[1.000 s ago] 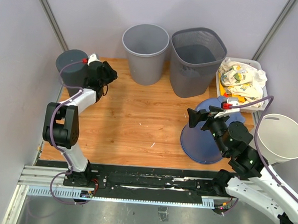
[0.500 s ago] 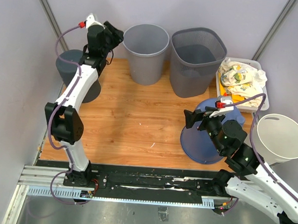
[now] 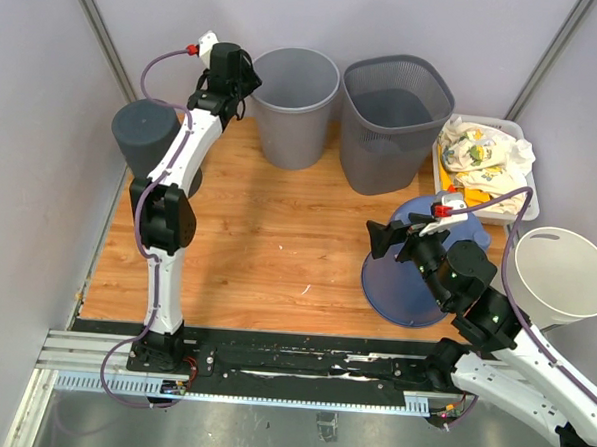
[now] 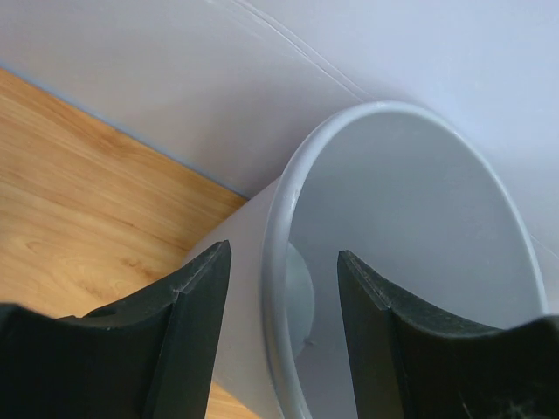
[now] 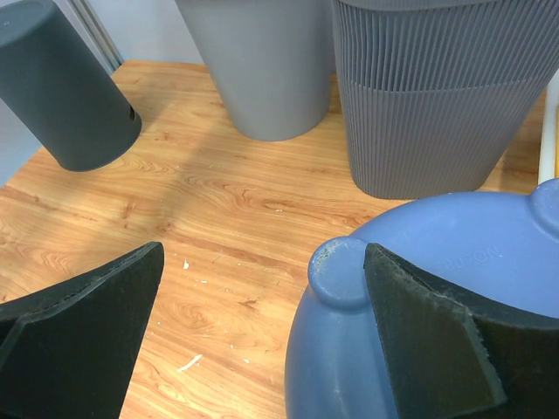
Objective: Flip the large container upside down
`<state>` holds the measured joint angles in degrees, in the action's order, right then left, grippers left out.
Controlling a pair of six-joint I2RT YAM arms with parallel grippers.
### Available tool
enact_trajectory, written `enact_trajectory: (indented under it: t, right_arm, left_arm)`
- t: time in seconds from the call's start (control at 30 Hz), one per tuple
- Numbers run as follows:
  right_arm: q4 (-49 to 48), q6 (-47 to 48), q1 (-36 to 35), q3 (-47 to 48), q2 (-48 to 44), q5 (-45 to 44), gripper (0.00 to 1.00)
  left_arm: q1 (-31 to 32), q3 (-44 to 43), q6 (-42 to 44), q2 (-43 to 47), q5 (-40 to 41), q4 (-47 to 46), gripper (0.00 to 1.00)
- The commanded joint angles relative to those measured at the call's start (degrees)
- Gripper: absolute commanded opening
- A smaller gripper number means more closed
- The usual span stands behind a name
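Grasp step, likely: left tool part open, straddling rim of round grey bin; next: pinch rim, lift, invert; right tool wide, empty, above blue bin

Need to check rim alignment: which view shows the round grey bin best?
Top external: the whole round grey bin, upright, mouth open, left gripper by its rim. Left wrist shows only part of the rim and inside, close up. Right wrist shows its lower wall, rim cut off.

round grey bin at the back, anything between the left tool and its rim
Nothing visible does: in the left wrist view the rim of the round grey bin shows unobstructed in the gap of the open left tool.
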<state>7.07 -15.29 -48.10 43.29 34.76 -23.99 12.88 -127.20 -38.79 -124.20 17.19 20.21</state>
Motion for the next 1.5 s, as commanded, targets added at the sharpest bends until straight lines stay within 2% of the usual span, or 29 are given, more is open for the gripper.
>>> enact_trajectory:
  t: [0.0, 0.37, 0.47, 0.57, 0.7, 0.77, 0.87, 1.0, 1.27, 1.47]
  right_arm:
    - [-1.7, -0.6, 0.8, -0.5, -0.2, 0.5, 0.98]
    - [-1.8, -0.7, 0.8, -0.7, -0.1, 0.3, 0.98]
    - [-1.9, -0.7, 0.8, -0.8, 0.0, 0.3, 0.98]
    - [-1.9, -0.7, 0.8, -0.8, 0.2, 0.4, 0.98]
    - [-1.9, -0.8, 0.9, -0.8, 0.1, 0.4, 0.98]
    - [-1.9, -0.8, 1.0, -0.8, 0.1, 0.4, 0.98]
    - [-1.9, -0.9, 0.9, -0.9, 0.0, 0.4, 0.98]
    - [-1.9, -1.1, 1.0, -0.9, -0.3, 0.4, 0.98]
    - [-1.8, -1.3, 1.0, -0.9, -0.8, 1.3, 0.98]
    - [-1.8, -1.3, 1.0, -0.9, -1.7, 2.7, 0.98]
  left_arm:
    - [0.1, -2.1, 0.9, -0.5, 2.6, -0.5, 0.57]
    - [0.6, -2.1, 1.2, -4.4, 1.9, -1.2, 0.55]
    - [0.7, -1.7, 1.3, -4.2, 1.8, -1.3, 0.47]
    - [1.0, -0.4, 1.8, -2.8, 1.9, -2.2, 0.28]
    - [1.6, 1.0, 3.3, -0.3, 1.7, -3.0, 0.17]
    - [2.0, 0.6, 3.6, 0.5, 1.6, -1.9, 0.08]
    - [2.4, 1.2, 3.4, 2.5, 0.7, -0.4, 0.01]
    - [2.8, 2.2, 3.6, 6.0, -0.4, 2.9, 0.0]
    - [2.9, 15.7, 3.2, 21.5, -0.2, 5.7, 0.0]
    - [3.4, 36.8, -0.4, 36.2, -5.7, 0.2, 0.01]
